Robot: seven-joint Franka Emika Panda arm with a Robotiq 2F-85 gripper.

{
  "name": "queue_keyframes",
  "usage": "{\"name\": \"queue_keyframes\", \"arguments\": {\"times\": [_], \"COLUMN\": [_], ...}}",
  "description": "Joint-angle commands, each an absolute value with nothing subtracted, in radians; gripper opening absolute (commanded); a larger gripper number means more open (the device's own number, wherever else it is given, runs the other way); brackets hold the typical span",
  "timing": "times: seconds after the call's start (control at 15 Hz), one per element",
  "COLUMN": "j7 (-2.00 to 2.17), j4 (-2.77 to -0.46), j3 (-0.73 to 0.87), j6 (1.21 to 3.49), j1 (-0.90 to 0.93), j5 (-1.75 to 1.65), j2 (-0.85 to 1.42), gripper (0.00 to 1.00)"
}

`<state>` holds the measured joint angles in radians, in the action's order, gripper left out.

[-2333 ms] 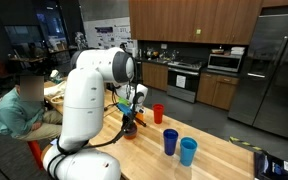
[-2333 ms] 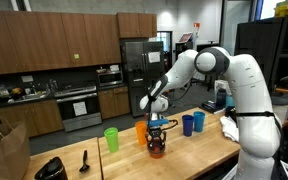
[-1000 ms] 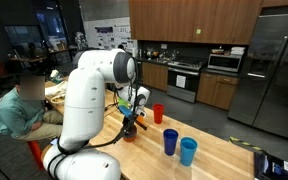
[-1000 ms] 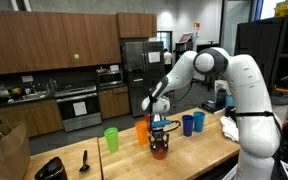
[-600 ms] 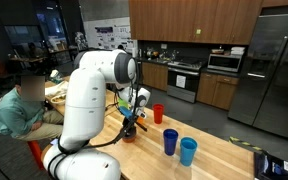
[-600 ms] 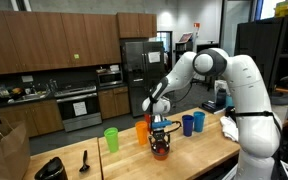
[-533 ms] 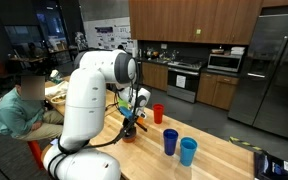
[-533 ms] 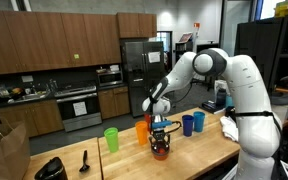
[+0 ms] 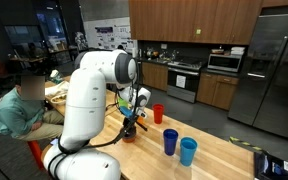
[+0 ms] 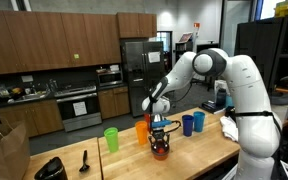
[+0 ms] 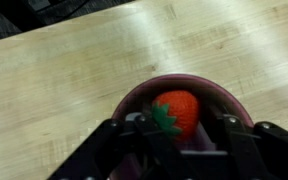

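One strawberry [image 11: 177,110] in bowl [image 11: 129,97], just below tool [image 11: 182,140].

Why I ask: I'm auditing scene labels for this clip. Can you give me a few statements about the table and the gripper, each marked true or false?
1. A strawberry lies inside the dark red bowl. True.
2. The gripper hangs over the green cup. False: it hangs over the dark red bowl; the green cup stands apart, off to one side.
3. A dark blue cup and a light blue cup stand side by side on the wooden table. True.
4. The orange cup lies tipped on its side. False: it stands upright.
5. Nobody is near the table. False: in an exterior view a person sits beside it.
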<state>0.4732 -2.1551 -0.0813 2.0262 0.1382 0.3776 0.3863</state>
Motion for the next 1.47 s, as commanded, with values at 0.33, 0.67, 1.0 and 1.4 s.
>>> {"name": "queue_keyframes", "arguments": {"times": [0.33,0.67,1.0,1.4], "j7": [0.479,0.495,0.575,0.716], "j4": [-2.11,-2.095,-2.055,-2.004], "j3": [-0.097,-0.098,-0.074,-0.034], "j6": [2.007,2.03,2.089,2.227], "j1": [0.173,0.17,0.144,0.115], "j5": [0.34,0.329,0.285,0.179], "j2": [0.228,0.136,0.104,0.155], "gripper": [0.25,0.25,0.25,0.25]}}
